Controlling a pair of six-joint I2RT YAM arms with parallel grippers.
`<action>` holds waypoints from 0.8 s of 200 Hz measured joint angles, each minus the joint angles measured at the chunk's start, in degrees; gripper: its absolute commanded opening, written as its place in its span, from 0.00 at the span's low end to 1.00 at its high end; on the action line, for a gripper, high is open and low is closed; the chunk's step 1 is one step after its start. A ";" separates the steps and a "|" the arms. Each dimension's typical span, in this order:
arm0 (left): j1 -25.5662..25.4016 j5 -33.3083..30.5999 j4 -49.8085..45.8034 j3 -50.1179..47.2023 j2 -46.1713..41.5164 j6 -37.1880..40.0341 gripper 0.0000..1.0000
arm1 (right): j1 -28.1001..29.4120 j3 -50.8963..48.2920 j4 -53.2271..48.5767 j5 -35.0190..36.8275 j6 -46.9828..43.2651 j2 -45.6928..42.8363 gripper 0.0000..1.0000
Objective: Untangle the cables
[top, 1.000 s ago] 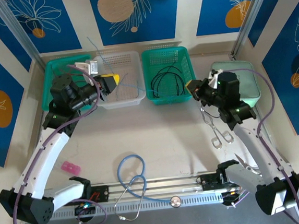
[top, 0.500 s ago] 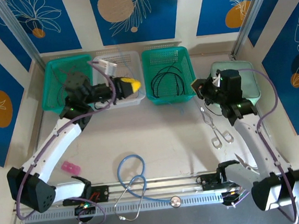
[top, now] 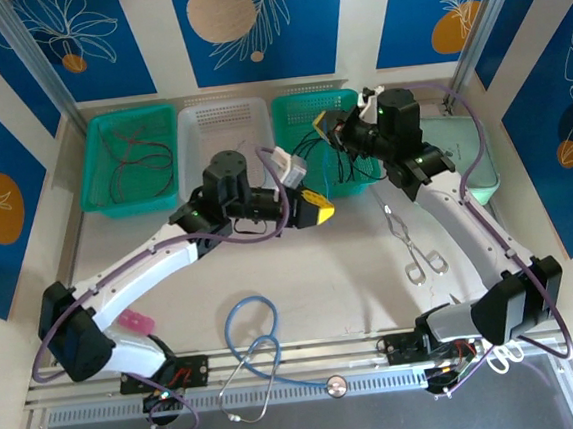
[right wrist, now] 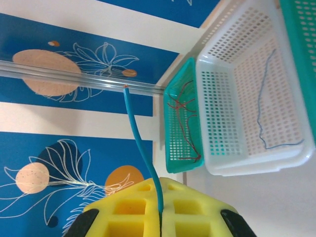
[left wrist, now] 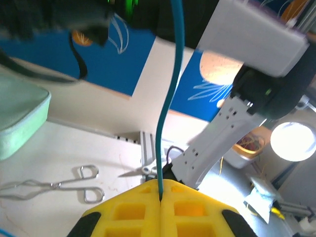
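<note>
Grippers both closed tight: left gripper [left wrist: 161,190] and right gripper [right wrist: 161,197] each pinch thin teal-blue flexible cable [left wrist: 159,143].

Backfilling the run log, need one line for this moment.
left gripper: shut on blue cable | right gripper: shut on blue cable | red cables: in left green basket

Lying directly on the pale table [top: 351,259]: side by side along the far edge a green basket [top: 127,113], a white basket [top: 222,106] and another green basket [top: 282,145], a pale green tray [top: 471,163] far right, metal tongs [top: 410,249] right, a pink block [top: 135,321] near left, a light-blue stethoscope [top: 251,328] near centre.
</note>
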 measured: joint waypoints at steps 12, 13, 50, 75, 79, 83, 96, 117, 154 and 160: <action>-0.94 -0.94 -1.25 0.00 1.22 1.75 0.00 | 0.07 1.55 0.02 -0.13 0.17 0.00 0.00; -1.07 -1.07 -1.46 0.02 1.42 2.03 0.00 | 0.07 1.66 0.02 -0.15 0.20 0.00 0.00; -3.54 -5.29 -10.51 1.29 6.49 9.88 0.00 | -0.11 6.58 0.44 -0.17 0.17 -0.17 0.00; -3.74 -8.92 -17.31 2.16 9.94 14.78 0.00 | -0.76 8.28 0.35 -0.20 0.02 -0.48 0.00; -3.74 -9.40 -18.08 2.25 10.25 15.30 0.00 | -0.90 8.37 0.37 -0.17 -0.02 -0.57 0.00; -3.74 -10.05 -18.97 2.32 10.69 15.87 0.00 | -1.03 8.48 0.33 -0.20 -0.07 -0.72 0.00; -3.74 -12.13 -21.66 2.80 11.89 17.68 0.00 | -1.40 8.76 0.02 -0.17 -0.28 -1.11 0.00; -3.74 -15.34 -24.76 3.23 12.79 20.00 0.00 | -2.12 8.81 -0.31 -0.20 -0.50 -1.97 0.00; -3.74 -21.84 -29.70 4.87 13.27 23.10 0.00 | -4.59 8.83 -0.61 -0.22 -0.68 -3.39 0.00; -3.74 -22.93 -30.38 5.05 13.29 23.58 0.00 | -4.96 8.83 -0.61 -0.24 -0.68 -3.61 0.00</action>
